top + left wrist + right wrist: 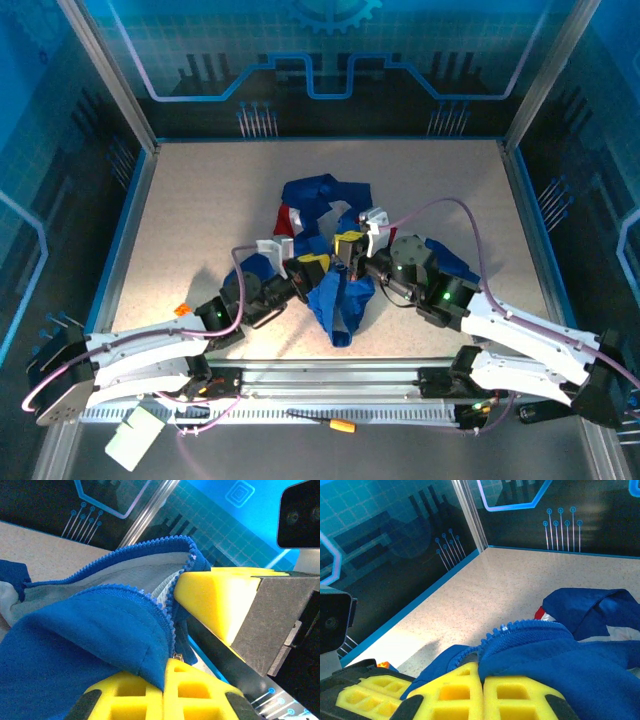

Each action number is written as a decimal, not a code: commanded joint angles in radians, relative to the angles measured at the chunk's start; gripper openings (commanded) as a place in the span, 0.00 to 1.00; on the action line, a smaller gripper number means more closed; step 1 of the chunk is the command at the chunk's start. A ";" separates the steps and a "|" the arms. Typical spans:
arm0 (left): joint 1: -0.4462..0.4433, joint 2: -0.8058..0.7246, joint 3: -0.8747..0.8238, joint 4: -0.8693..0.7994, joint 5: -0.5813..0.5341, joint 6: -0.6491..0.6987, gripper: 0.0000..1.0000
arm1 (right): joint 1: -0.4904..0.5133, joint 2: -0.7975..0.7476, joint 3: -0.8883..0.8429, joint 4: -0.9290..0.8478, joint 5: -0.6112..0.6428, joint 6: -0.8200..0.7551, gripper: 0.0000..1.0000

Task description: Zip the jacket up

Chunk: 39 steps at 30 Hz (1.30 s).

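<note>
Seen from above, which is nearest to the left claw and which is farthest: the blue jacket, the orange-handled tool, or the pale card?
1. The jacket, in the middle of the scene, pinched in the left gripper itself.
2. The orange-handled tool, at the near edge, about central.
3. The pale card, in the near left corner.

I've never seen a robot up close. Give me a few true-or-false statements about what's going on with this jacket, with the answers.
1. The left fingers and the right fingers are both shut on the jacket. True.
2. The jacket lies flat and neatly spread. False: it is bunched up in the middle of the table.
3. The zipper teeth by the left fingers are joined. False: two rows stand apart, with lining showing between them.
4. Both arms reach in close together at the jacket. True.
</note>
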 commanded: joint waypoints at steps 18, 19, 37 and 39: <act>0.113 -0.008 0.060 -0.247 0.392 -0.163 0.00 | -0.004 -0.066 0.007 0.001 0.085 0.002 0.00; 0.114 -0.012 0.061 -0.249 0.398 -0.159 0.00 | -0.012 -0.070 0.005 -0.003 0.079 0.004 0.00; 0.147 -0.050 0.049 -0.300 0.513 -0.177 0.00 | -0.187 -0.050 -0.072 0.136 -0.284 -0.004 0.00; 0.147 -0.048 0.047 -0.305 0.512 -0.182 0.00 | -0.187 -0.057 -0.095 0.199 -0.297 -0.018 0.00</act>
